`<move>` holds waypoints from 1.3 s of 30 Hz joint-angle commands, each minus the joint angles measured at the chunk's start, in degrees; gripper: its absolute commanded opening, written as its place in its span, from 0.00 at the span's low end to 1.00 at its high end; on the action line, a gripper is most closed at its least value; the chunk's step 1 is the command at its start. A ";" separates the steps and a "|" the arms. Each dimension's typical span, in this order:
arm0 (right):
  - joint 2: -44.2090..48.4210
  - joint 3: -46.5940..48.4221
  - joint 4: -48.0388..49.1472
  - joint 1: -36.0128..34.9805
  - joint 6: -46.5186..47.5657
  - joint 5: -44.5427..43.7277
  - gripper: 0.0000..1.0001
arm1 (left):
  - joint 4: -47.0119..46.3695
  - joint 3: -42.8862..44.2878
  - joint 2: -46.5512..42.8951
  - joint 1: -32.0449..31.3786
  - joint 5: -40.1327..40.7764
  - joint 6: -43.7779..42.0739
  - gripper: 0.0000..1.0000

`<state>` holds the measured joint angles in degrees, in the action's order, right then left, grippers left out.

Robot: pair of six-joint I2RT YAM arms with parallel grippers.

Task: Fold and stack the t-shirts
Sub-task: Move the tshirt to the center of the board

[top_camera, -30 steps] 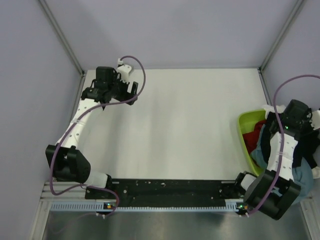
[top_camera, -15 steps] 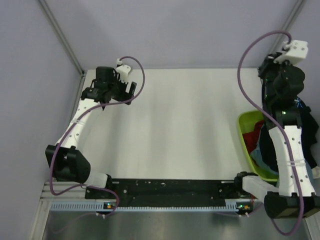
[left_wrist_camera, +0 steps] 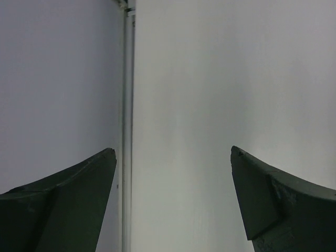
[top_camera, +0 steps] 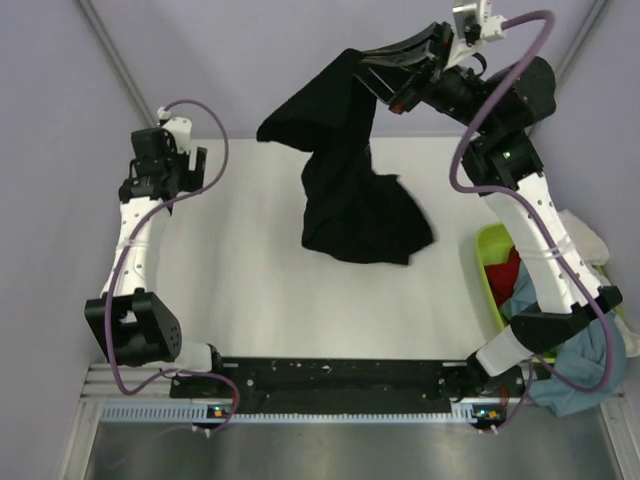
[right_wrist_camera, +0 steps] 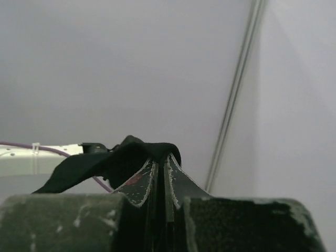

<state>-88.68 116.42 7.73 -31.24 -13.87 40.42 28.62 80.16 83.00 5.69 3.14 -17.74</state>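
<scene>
My right gripper (top_camera: 385,72) is raised high at the back of the table and is shut on the black t-shirt (top_camera: 350,190), which hangs from it in a bunched drape down to the table's middle. In the right wrist view the black cloth (right_wrist_camera: 110,163) is pinched between the closed fingers (right_wrist_camera: 161,173). My left gripper (top_camera: 190,160) is open and empty near the back left corner, its fingers (left_wrist_camera: 68,210) wide apart over bare table. A red shirt (top_camera: 508,272) and a teal-blue shirt (top_camera: 580,360) lie in and over the basket.
The lime-green basket (top_camera: 488,255) stands at the table's right edge, beside the right arm's base. Purple-grey walls with metal corner posts (top_camera: 125,75) close in the table at the left, back and right. A black rail (top_camera: 340,378) runs along the near edge.
My right arm has swung up and left from the basket, lifting the black t-shirt out over the table. My left gripper has moved left toward the back left corner.
</scene>
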 commanded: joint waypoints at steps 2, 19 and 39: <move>0.88 0.94 9.69 0.31 -4.69 0.64 0.00 | -3.92 4.12 -0.47 5.02 1.78 1.04 0.94; -2.73 -35.63 -10.77 8.83 20.18 2.20 0.00 | 7.49 -4.56 1.02 5.29 -23.25 -16.88 0.73; -1.58 -46.81 -17.83 12.17 22.04 -14.85 0.00 | 28.58 21.80 39.51 -3.06 -12.28 -32.00 0.81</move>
<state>-91.24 67.85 -11.16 -20.86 8.47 26.24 50.50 98.98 121.23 1.48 -11.42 -44.84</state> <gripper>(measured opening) 0.012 0.809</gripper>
